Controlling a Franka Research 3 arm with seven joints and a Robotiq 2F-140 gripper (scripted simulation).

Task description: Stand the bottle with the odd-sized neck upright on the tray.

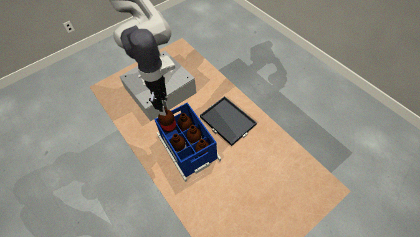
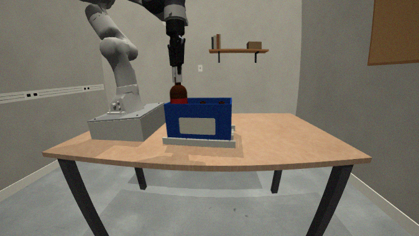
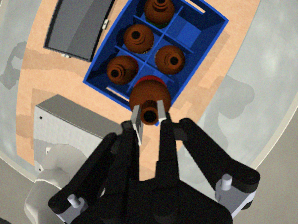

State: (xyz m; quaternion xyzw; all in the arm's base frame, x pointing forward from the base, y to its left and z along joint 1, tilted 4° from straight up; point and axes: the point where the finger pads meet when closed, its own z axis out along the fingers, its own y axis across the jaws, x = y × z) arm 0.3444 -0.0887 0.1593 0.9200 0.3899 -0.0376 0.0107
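My gripper (image 1: 164, 109) (image 2: 177, 81) (image 3: 150, 111) is shut on the neck of a brown bottle with a red label (image 1: 166, 119) (image 2: 178, 92) (image 3: 150, 96). This bottle is upright and partly raised, its shoulder and label above the crate's rim, its lower part hidden inside the corner compartment nearest the base. Four other brown bottles (image 1: 184, 122) (image 1: 194, 134) (image 1: 177, 143) (image 1: 202, 146) stand lower in the blue crate (image 1: 199, 157) (image 2: 174, 124) (image 3: 223, 25). The crate sits level. The black-rimmed grey tray (image 1: 229, 120) (image 3: 75, 27) lies flat beside the crate. I cannot tell the neck widths apart.
White strips (image 1: 171, 156) (image 2: 199, 143) lie along the crate's base. Small light blocks (image 1: 245, 135) sit at the tray's edge. The grey robot base box (image 1: 181, 90) (image 2: 116, 128) (image 3: 70, 120) stands close behind the crate. One crate compartment (image 1: 185, 153) (image 3: 187, 32) is empty.
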